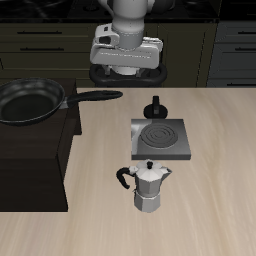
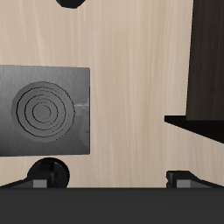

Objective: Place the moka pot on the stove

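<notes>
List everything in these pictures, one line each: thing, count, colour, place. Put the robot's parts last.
moka pot: one, silver with black handle and knob, on the table in front of the stove, near the table's front edge.
stove: one, dark grey with a spiral ring, flat on the table behind the moka pot.
stove knob: one, black, at the stove's back edge.
frying pan: one, black, on top of the cabinet, handle pointing toward the stove.
cabinet: one, black, on the table beside the stove.
table: one, light wood.
gripper: one, white and black, high above the table behind the stove, holding nothing; jaw state unclear.
</notes>
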